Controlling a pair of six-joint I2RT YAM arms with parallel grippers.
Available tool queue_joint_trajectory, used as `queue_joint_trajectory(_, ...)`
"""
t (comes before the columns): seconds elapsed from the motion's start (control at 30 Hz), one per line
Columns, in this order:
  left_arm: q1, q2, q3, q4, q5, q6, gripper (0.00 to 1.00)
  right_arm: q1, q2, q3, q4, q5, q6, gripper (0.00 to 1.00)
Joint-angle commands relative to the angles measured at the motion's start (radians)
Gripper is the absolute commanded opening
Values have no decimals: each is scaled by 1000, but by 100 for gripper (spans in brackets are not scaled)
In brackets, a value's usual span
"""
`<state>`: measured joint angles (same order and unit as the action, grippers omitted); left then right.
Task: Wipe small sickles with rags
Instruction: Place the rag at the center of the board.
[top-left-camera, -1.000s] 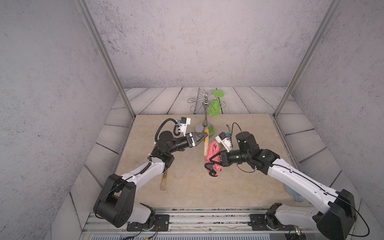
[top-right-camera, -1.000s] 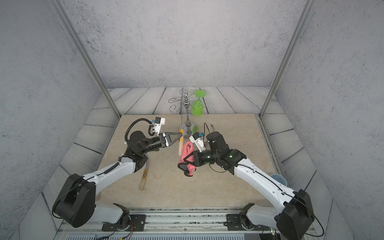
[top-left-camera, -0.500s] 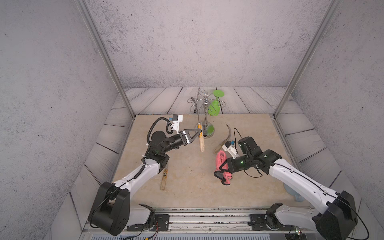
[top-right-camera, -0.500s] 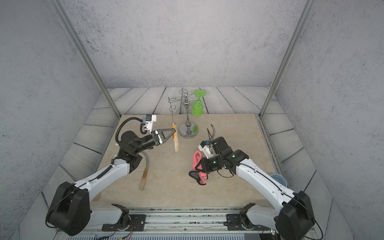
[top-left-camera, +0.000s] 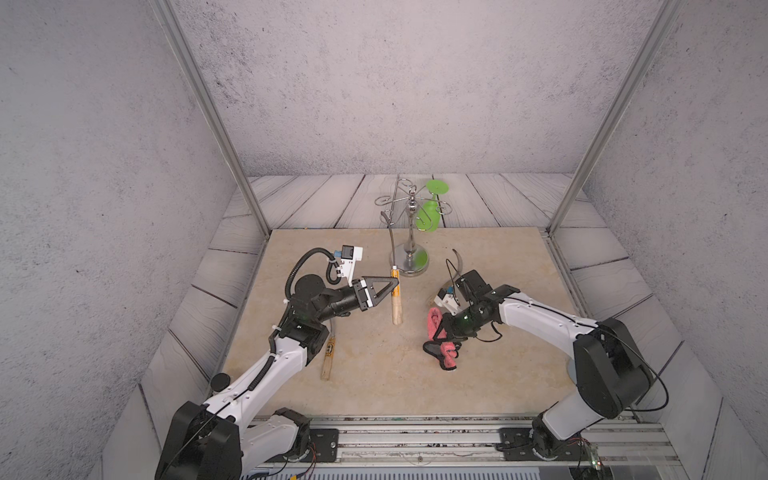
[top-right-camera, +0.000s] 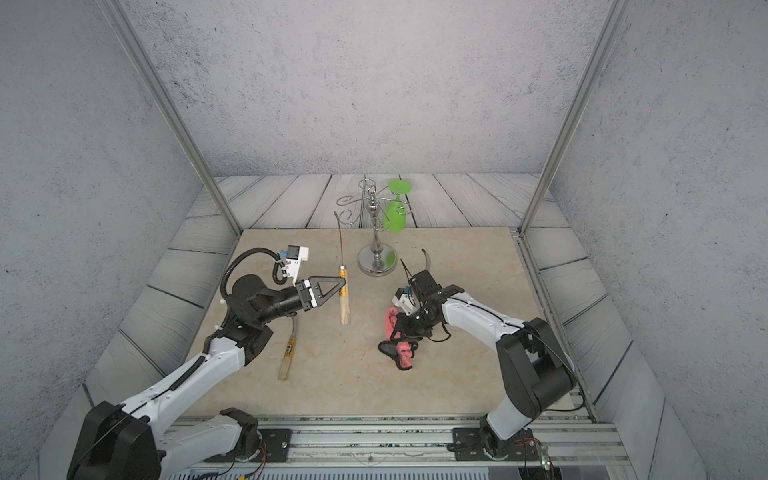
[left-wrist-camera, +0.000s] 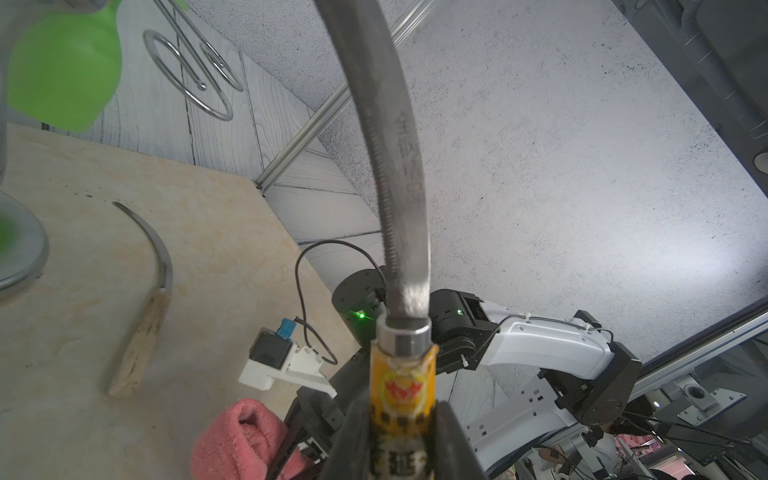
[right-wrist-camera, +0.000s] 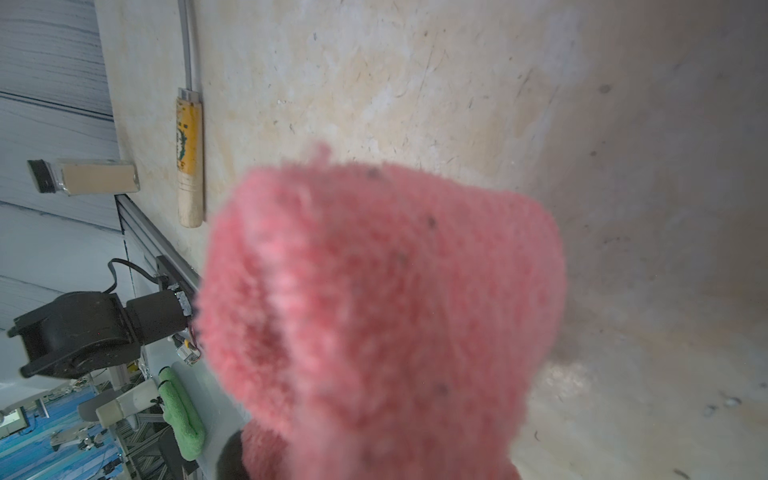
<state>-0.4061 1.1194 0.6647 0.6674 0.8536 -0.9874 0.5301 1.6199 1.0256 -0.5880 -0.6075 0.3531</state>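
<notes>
Your left tool (top-left-camera: 394, 286) clamps a sickle (top-left-camera: 397, 309) by its label beside the stand (top-left-camera: 409, 255); your right tool (top-left-camera: 442, 334) clutches the rag (top-left-camera: 433, 321).

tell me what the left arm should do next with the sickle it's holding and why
Probably lower the left gripper and lay its sickle on the bare table. The right gripper had the pink rag against that sickle a second ago, and both arms have since drawn apart, so the wipe looks finished. A second pass is possible, though.
</notes>
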Motion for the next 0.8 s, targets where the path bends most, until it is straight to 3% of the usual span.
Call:
queue_joint_trajectory(0.0, 6, -14, -10, 26, 16, 9, 0, -9, 78, 8, 42, -30, -19, 21)
queue_joint_trajectory(0.13, 6, -16, -20, 32, 16, 3, 0, -18, 144, 8, 57, -15, -17, 29)
queue_joint_trajectory(0.4, 6, -21, -33, 24, 11, 2, 0, -24, 192, 22, 44, 31, -25, 54)
queue_joint_trajectory(0.77, 6, -20, -33, 4, 17, 6, 0, -24, -10, 82, -100, 65, -45, 68)
